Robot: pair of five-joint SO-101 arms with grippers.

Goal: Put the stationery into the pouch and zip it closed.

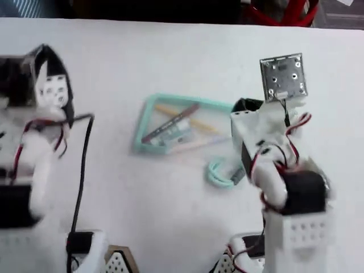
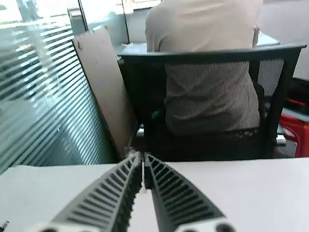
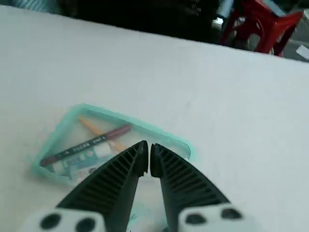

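One pouch (image 3: 113, 124) (pens (image 3: 87, 144) inside) lies just beside the right gripper (image 3: 146, 147), closed and empty.

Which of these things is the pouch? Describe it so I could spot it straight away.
Start at the middle of the white table, next to the right gripper. The pouch lies flat there, a see-through rectangle. Its mint green edge and the pens inside set it apart from the white arms.
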